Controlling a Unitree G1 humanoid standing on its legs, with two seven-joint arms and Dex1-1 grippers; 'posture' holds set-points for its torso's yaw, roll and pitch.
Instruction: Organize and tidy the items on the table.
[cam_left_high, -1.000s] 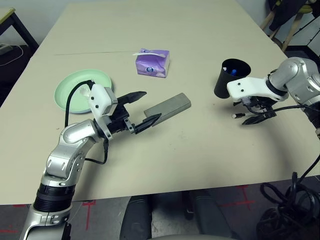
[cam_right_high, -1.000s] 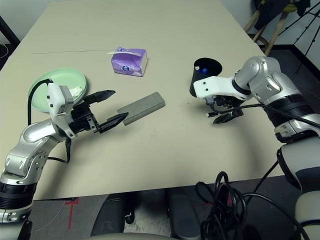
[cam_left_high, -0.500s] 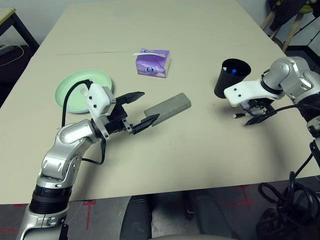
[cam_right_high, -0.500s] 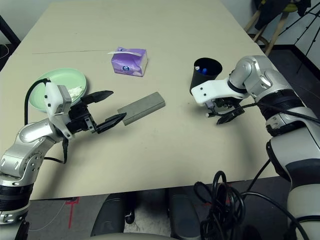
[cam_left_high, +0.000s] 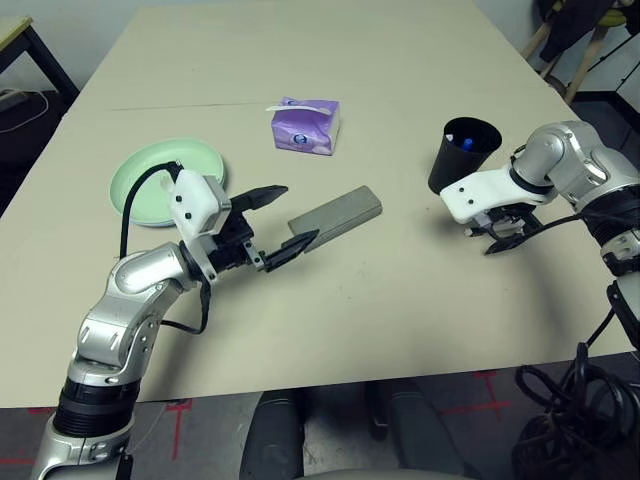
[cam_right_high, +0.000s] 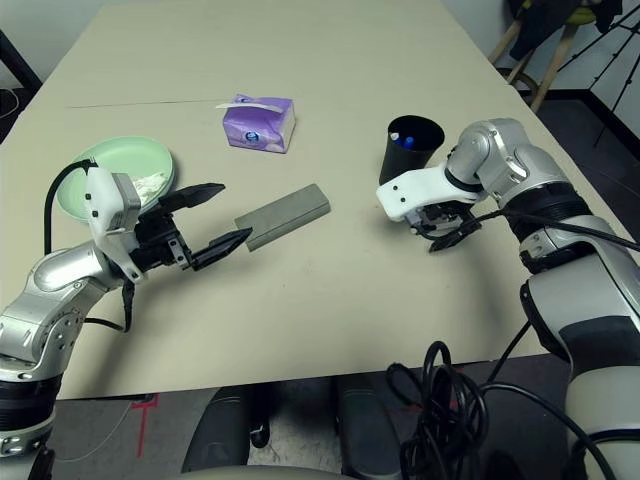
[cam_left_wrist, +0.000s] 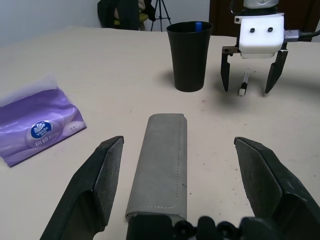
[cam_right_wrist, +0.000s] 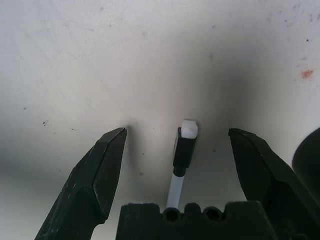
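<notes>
My left gripper (cam_left_high: 298, 214) is open, its fingers held well above the table, short of the grey oblong glasses case (cam_left_high: 337, 214) without touching it; the case (cam_left_wrist: 161, 160) lies flat beyond and below them. Over by the black cup (cam_left_high: 462, 156), which holds a blue-tipped pen (cam_left_high: 466, 143), my right gripper (cam_right_high: 441, 237) points down, open. A white pen (cam_right_wrist: 182, 155) with a black band lies on the table between its fingers, untouched. A mint green plate (cam_left_high: 150, 178) with crumpled white tissue (cam_right_high: 151, 182) sits at the left. Further back stands the purple tissue box (cam_left_high: 305, 125).
The beige table (cam_left_high: 380, 300) has a faint seam line (cam_left_high: 180, 105) across its far part. A dark side table (cam_left_high: 25, 45) stands off the far left corner, chairs and a tripod off the far right. Black cables (cam_left_high: 570, 400) hang by the right front edge.
My right gripper has lowered slightly and turned down over the white pen. The left arm has drawn back a touch; its fingers are still above and short of the case.
</notes>
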